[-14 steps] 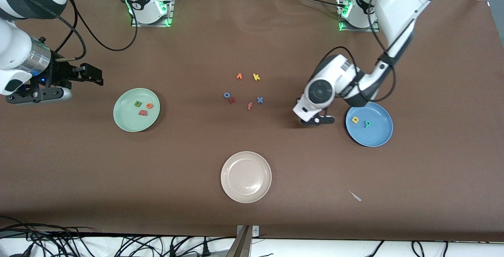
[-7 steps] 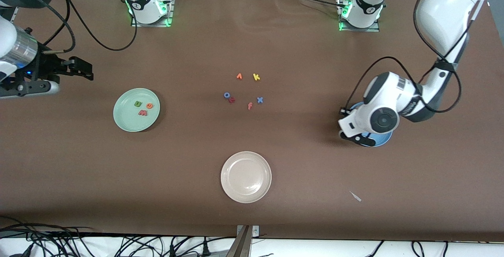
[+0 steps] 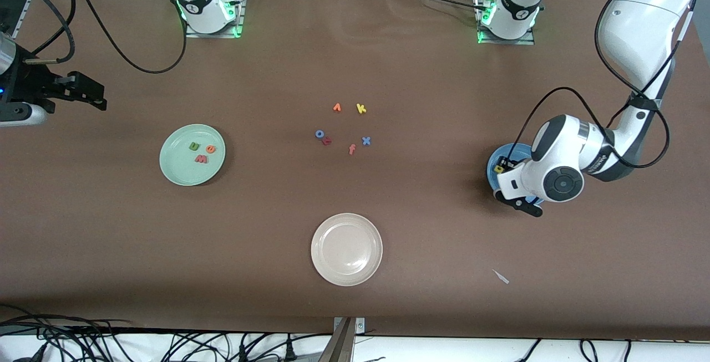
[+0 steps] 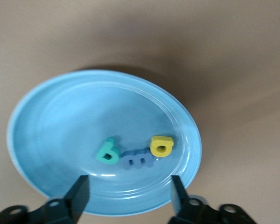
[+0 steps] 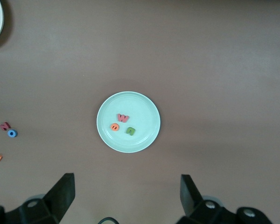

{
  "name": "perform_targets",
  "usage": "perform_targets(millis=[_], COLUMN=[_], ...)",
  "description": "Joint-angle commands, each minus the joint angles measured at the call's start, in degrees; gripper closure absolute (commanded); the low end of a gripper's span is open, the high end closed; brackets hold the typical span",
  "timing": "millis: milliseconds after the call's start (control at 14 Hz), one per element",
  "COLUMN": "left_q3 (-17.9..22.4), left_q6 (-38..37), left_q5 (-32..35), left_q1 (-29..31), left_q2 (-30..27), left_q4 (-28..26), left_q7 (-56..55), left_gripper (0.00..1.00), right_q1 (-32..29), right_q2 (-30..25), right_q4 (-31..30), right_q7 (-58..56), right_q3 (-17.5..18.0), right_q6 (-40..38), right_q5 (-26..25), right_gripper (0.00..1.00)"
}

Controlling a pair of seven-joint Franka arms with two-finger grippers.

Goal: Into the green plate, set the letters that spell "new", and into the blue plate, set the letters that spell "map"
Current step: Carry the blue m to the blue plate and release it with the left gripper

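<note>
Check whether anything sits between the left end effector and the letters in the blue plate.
Nothing visible does. The left end effector hangs open over the blue plate, and the teal p, blue m and yellow a lie uncovered in it.

Blue plate [image 4: 46,121] glossy, smooth glaze with highlights; green plate [image 5: 147,116] smooth, softer sheen. Letters m [image 4: 139,161], a [image 4: 161,145], p [image 4: 107,152] look matt foam. Brown table cover [image 3: 444,273] matt, cloth-like.

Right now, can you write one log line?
left gripper: open over blue plate | m, a, p: in plate | right gripper: open, waiting
</note>
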Motion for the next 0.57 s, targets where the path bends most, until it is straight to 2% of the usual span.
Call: perform_targets(millis=[0, 215, 501], left_q3=[-0.2, -0.3, -0.3], left_q6=[-3.8, -5.2, -11.7], left_q5=[0.6, 0.0, -2.7], left_q1=[0.5, 1.9, 3.8], left_q2=[-0.4, -2.2, -4.3], left_q4=[3.2, 3.2, 7.4], left_q7=[1.9, 1.7, 1.6], left_gripper=[0.00, 0.00, 0.00], right_q1=[0.3, 0.2, 0.2], right_q2=[1.4, 1.4, 2.0], right_q4=[2.5, 2.5, 2.5], right_q7=[0.4, 0.6, 0.6], right_q3=[0.5, 0.4, 0.4], right_q6=[-1.0, -0.9, -0.9], right_q5=[-0.6, -0.4, -0.5], right_gripper=[0.00, 0.00, 0.00])
